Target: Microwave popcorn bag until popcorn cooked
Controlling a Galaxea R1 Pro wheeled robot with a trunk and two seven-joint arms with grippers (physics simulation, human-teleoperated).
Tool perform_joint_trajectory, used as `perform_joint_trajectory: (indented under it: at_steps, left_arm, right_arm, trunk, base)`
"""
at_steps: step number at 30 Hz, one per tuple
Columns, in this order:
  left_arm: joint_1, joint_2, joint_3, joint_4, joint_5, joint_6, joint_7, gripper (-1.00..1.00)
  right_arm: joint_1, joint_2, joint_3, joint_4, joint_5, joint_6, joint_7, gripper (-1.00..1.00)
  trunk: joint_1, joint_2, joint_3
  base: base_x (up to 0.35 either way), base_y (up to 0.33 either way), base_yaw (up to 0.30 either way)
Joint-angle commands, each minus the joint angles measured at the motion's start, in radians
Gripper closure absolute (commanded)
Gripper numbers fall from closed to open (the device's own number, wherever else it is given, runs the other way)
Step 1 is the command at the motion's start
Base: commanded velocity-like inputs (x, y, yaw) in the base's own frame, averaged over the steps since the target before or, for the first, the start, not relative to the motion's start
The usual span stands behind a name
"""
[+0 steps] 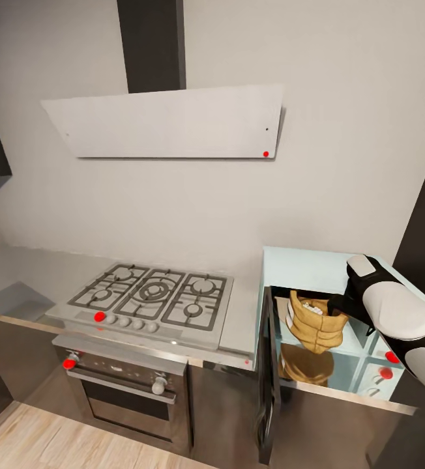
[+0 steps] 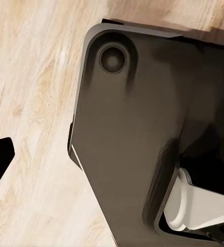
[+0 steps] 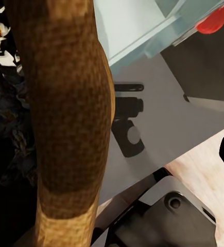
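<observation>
A dark robot base (image 2: 127,134) with a round socket over pale wooden floor (image 2: 34,103).

My right arm (image 1: 395,312): glossy white rounded shells, black joints between.
My base (image 2: 132,128): dark grey plate, 1 round recess, white cylinder beside.

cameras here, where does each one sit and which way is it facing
Head view: from the robot's head, looking down at the hob, countertop and open microwave; right arm is at the popcorn bag at the opening.
Left wrist view: on the left arm, aimed down at the wooden floor and the robot's dark base.
Right wrist view: on the right arm, the bag close up.
Shared: head and right wrist views both show bag and microwave.
</observation>
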Motion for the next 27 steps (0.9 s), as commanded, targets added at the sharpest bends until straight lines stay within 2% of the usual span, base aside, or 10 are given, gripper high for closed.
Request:
perform_joint_trajectory:
  at_steps: [1,19,27]
  left_arm:
    - [-0.001,0.0,0.004,0.0,0.0,-0.001,0.002,-1.0]
    - [-0.001,0.0,0.004,0.0,0.0,0.0,0.002,-1.0]
    - [-0.001,0.0,0.004,0.0,0.0,-0.001,0.002,-1.0]
  right_arm:
    - [-0.001,0.0,-0.003,-0.001,-0.002,0.004,-0.005,-1.0]
    - [-0.001,0.0,-0.003,-0.001,-0.004,0.006,-0.002,-1.0]
    - [-0.001,0.001,-0.003,-0.001,-0.004,0.005,-0.002,-1.0]
  trunk:
    - [0.0,-0.002,-0.002]
    - [0.0,-0.002,-0.002]
    - [0.0,-0.002,0.006]
  base:
    - [0.0,0.0,0.0]
    - [0.0,0.0,0.0]
    - [0.0,0.0,0.0]
